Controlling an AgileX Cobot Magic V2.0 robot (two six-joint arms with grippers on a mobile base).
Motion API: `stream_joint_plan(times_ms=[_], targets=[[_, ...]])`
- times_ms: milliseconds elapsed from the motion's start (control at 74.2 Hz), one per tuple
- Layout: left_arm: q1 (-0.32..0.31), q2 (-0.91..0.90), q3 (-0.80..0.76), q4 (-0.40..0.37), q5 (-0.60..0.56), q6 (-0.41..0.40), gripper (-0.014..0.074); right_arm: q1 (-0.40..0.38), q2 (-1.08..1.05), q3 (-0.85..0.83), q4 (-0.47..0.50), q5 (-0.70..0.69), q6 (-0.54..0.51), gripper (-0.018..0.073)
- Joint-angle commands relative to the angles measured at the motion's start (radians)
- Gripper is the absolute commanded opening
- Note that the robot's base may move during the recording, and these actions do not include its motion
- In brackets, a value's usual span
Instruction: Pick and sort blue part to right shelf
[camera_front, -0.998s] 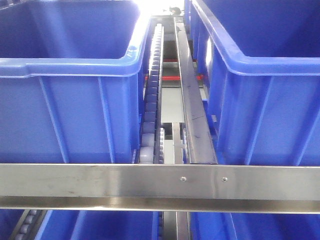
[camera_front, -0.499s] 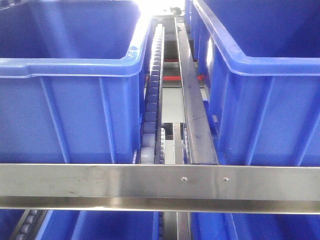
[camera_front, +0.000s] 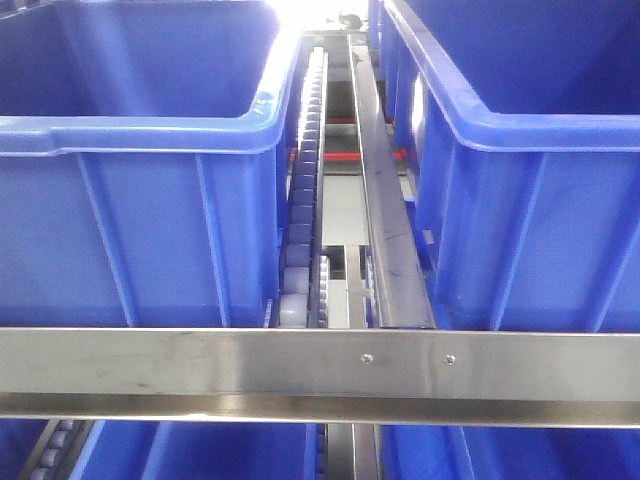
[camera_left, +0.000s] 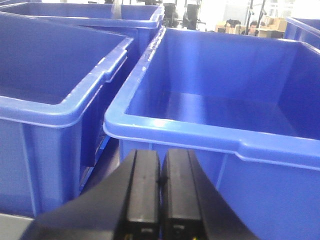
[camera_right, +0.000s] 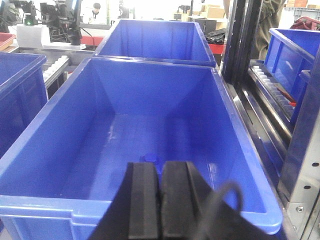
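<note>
A small blue part (camera_right: 150, 158) lies on the floor of a large blue bin (camera_right: 60, 135) in the right wrist view, just beyond my right gripper (camera_right: 160, 167). That gripper is shut and empty, above the bin's near rim. My left gripper (camera_left: 160, 155) is shut and empty, in front of the near rim of another blue bin (camera_left: 190, 130), which looks empty. Neither gripper shows in the front view.
The front view shows two blue bins (camera_front: 140, 180) (camera_front: 530, 170) on a roller shelf, a roller track (camera_front: 305, 180) and steel rail (camera_front: 385, 200) between them, and a steel crossbar (camera_front: 300, 365) in front. More blue bins (camera_left: 50, 75) (camera_right: 155, 40) stand around. A metal rack post (camera_right: 305, 150) stands at right.
</note>
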Motion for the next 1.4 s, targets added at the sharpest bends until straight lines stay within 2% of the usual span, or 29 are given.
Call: stream_joint_plan(times_ms=[0, 620, 769, 849, 1011, 1133, 1240, 1389], targets=[[-0.003, -0.020, 0.024, -0.011, -0.095, -0.005, 0.0124, -0.001, 0.018, -0.026, -0.002, -0.097, -0.004, 0.0056], [-0.003, -0.020, 0.024, -0.011, -0.095, -0.005, 0.0124, -0.003, 0.018, -0.024, -0.004, -0.098, -0.004, 0.0056], [-0.003, -0.020, 0.024, -0.011, -0.095, -0.005, 0.0124, -0.005, 0.019, 0.051, -0.001, -0.130, -0.004, 0.0056], [-0.003, -0.020, 0.024, -0.011, -0.095, -0.005, 0.0124, -0.006, 0.017, 0.118, -0.001, -0.185, -0.004, 0.0056], [-0.003, -0.020, 0.024, -0.011, -0.095, -0.005, 0.0124, -0.006, 0.018, 0.310, -0.001, -0.432, -0.004, 0.0056], [-0.003, -0.020, 0.024, -0.011, -0.095, -0.005, 0.0124, -0.006, 0.014, 0.434, 0.024, -0.552, -0.004, 0.0056], [-0.003, -0.020, 0.024, -0.011, -0.095, -0.005, 0.0124, -0.006, -0.045, 0.502, 0.063, -0.586, -0.004, 0.0056], [-0.003, -0.020, 0.024, -0.011, -0.095, -0.005, 0.0124, -0.012, -0.060, 0.504, 0.075, -0.549, -0.004, 0.0056]])
